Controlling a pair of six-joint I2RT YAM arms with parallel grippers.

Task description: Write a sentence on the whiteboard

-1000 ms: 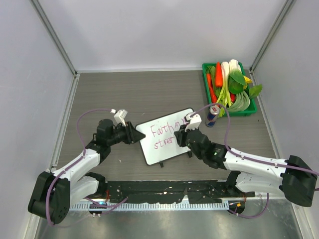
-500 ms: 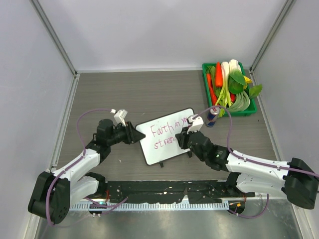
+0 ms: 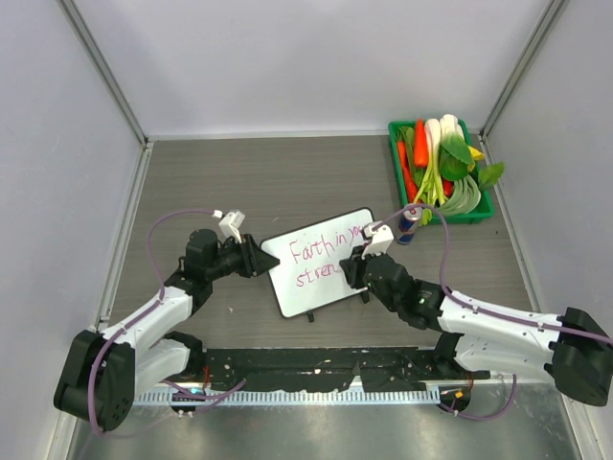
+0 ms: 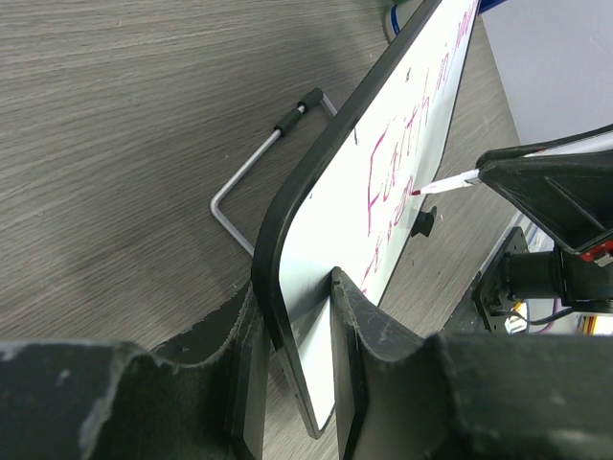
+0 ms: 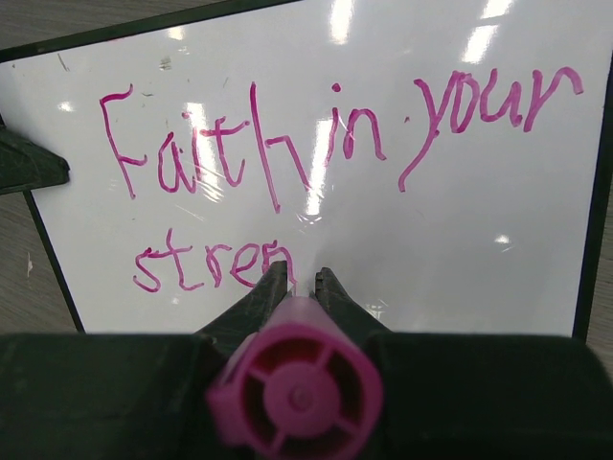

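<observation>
The whiteboard (image 3: 316, 261) stands tilted at mid-table; it also shows in the left wrist view (image 4: 383, 192) and the right wrist view (image 5: 383, 220). Its pink writing (image 5: 316, 134) reads "Faith in your" with "stren" (image 5: 206, 264) below. My left gripper (image 3: 257, 259) is shut on the whiteboard's left edge (image 4: 292, 364). My right gripper (image 3: 352, 268) is shut on a pink marker (image 5: 297, 379), its tip against the board just right of "stren"; the tip also shows in the left wrist view (image 4: 421, 191).
A green tray (image 3: 442, 172) of vegetables sits at the back right, a small can (image 3: 409, 222) in front of it. The board's wire foot (image 4: 259, 172) rests on the table behind the board. Grey walls enclose the table.
My right gripper with the marker has shifted slightly right along the second line, and the writing has grown from "stre" to "stren". The left arm has not moved.
</observation>
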